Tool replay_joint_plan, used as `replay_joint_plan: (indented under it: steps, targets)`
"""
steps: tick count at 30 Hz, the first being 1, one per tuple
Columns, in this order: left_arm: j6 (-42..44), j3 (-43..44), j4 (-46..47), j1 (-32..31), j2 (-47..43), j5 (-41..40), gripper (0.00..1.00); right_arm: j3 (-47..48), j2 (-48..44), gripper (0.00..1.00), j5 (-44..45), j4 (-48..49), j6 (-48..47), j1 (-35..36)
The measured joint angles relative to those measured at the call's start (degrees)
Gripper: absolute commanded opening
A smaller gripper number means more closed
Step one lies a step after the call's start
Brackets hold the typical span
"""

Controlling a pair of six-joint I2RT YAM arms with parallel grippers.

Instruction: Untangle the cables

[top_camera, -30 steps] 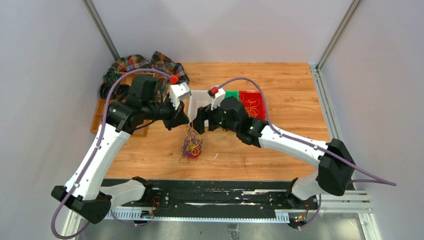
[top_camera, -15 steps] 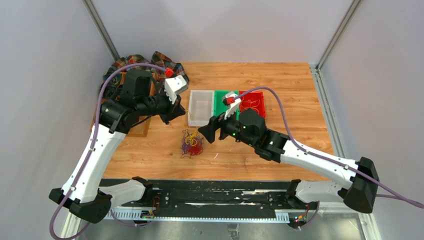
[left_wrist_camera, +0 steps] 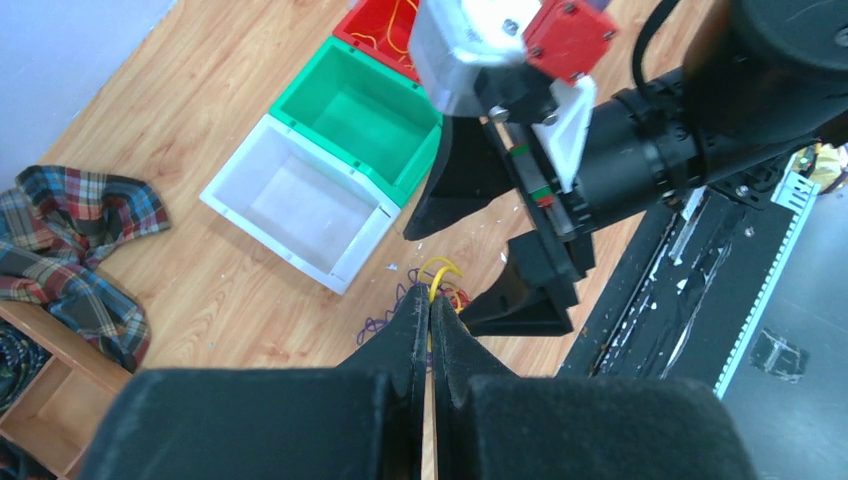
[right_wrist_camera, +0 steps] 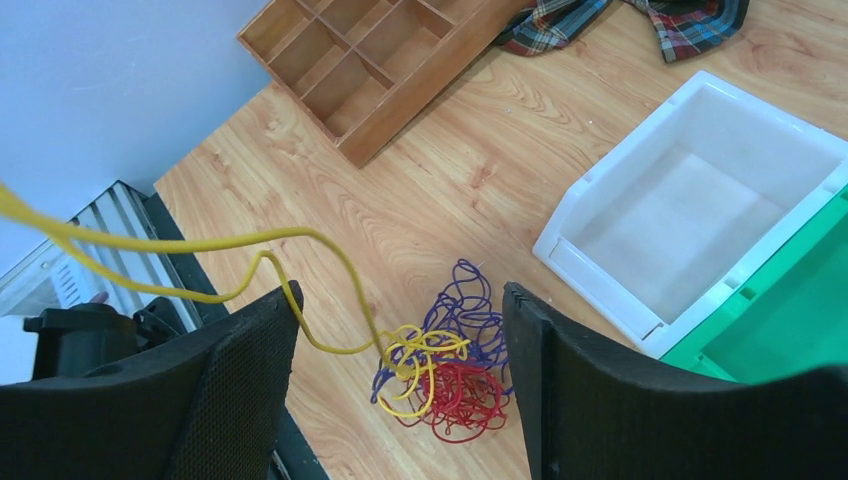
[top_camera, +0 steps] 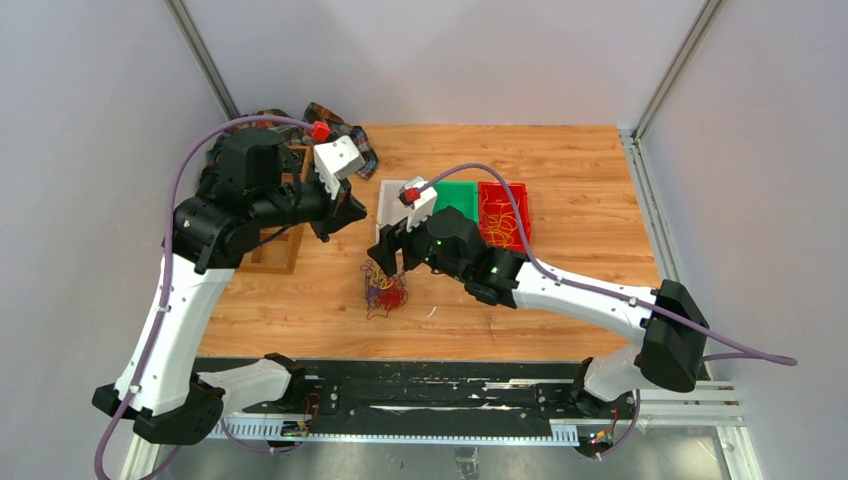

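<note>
Cables (top_camera: 384, 292) heaped in one small knot on the wooden surface (top_camera: 560, 170), just on the near side of the white bin (right_wrist_camera: 590, 280). Red, yellow and blue-violet loops wound through one another.

Out of that knot, two yellow strands (right_wrist_camera: 200, 240) drawn clear, rising up and away toward the left arm. Long axis of the strands roughly along the line from knot to left claw, slanting upward off the wood. Far ends pinched in the left claw (left_wrist_camera: 430, 300), shut tight on them and held above the surface, off to the far-left of the heap.

Directly over the heap, the right claw (right_wrist_camera: 392, 300), spread wide and gripping nothing. Knot framed between its two fingers (right_wrist_camera: 240, 400) and below them, with the yellow strands crossing just in front of one. Nearer of the two claws by far: the right.

Probably called for next: dropping straight down and closing on the red-and-blue bulk to pin it, for a cleaner pull of yellow from the left without dragging the whole clump.

Worth watching: yellow loops threaded through the red near the knot's middle, likely to cinch if tugged along the present line.

Beyond the knot, green bin (top_camera: 462, 195) and red bin (top_camera: 503, 215) in a row with the white one. Wooden tray (right_wrist_camera: 350, 70) and plaid cloth (right_wrist_camera: 690, 25) together at the far left.
</note>
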Motion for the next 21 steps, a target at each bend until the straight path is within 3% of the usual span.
replay_joint_plan:
  steps: [11,21]
  targets:
    - [-0.20,4.59,-2.19,0.00,-0.02,0.42,0.01,-0.70,1.68,0.72,0.52,2.01,0.22,0.00]
    - [1.18,3.32,-2.58,0.00,-0.17,-0.85,0.01,-3.61,-4.96,0.78,-5.09,1.18,0.76,-0.33]
